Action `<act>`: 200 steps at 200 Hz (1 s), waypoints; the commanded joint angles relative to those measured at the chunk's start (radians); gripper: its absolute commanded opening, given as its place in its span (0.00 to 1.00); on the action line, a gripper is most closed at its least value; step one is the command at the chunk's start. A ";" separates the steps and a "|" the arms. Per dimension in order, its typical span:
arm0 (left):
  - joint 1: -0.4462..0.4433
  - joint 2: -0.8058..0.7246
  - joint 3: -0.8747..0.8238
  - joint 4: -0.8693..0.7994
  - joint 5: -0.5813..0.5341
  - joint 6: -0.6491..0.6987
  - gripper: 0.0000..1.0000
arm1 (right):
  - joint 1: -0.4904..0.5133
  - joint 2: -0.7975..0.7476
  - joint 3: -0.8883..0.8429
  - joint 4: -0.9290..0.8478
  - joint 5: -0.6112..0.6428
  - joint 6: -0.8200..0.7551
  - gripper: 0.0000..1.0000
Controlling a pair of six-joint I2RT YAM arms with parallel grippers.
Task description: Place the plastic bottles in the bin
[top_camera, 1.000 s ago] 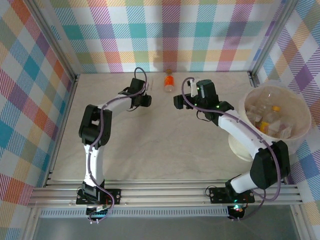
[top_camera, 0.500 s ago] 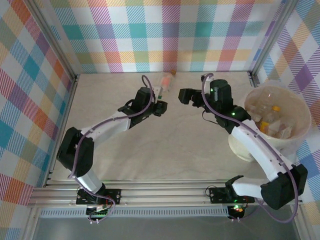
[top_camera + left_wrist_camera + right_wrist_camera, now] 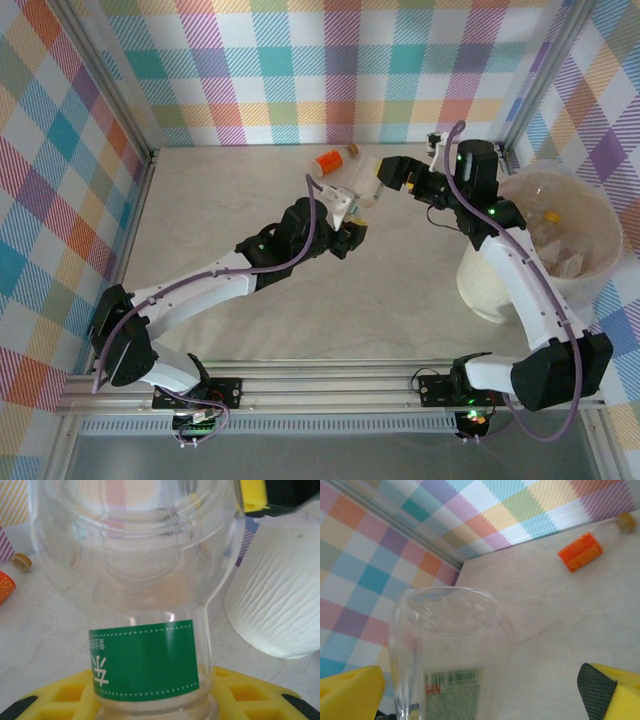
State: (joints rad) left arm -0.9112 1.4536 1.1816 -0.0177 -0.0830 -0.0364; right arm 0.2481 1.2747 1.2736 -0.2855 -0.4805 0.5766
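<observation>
The left pincer (image 3: pixel 346 228) is clenched on the narrow, green-labelled end of a clear bottle (image 3: pixel 358 188), short of the bin (image 3: pixel 483 290). The right pincer (image 3: pixel 388 178) stands released, yellow pads flanking the bottle's wide end. It looks like a handover: the right should close squarely before the left lets go. The plastic is thin, glossy and ribbed, probably springy. An orange-labelled bottle (image 3: pixel 330 161) lies by the far wall
</observation>
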 commanded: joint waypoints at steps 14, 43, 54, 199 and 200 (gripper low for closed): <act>-0.037 0.001 0.062 0.024 0.046 0.061 0.34 | 0.004 0.001 0.004 0.062 -0.153 0.019 1.00; -0.040 0.007 0.069 0.040 0.080 0.065 0.34 | 0.005 -0.010 -0.013 0.074 -0.152 0.023 0.95; -0.040 0.011 0.073 0.037 0.079 0.066 0.34 | 0.005 -0.012 -0.010 0.069 -0.150 0.022 0.90; -0.038 -0.010 0.062 0.061 0.028 0.043 0.94 | -0.004 -0.138 0.087 -0.117 0.196 -0.241 0.47; -0.038 -0.011 0.060 0.063 0.026 0.043 0.94 | -0.004 -0.141 0.090 -0.122 0.204 -0.248 0.47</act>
State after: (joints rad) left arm -0.9466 1.4792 1.2533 -0.0158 -0.0277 0.0189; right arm 0.2508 1.1992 1.2816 -0.3264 -0.4530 0.4774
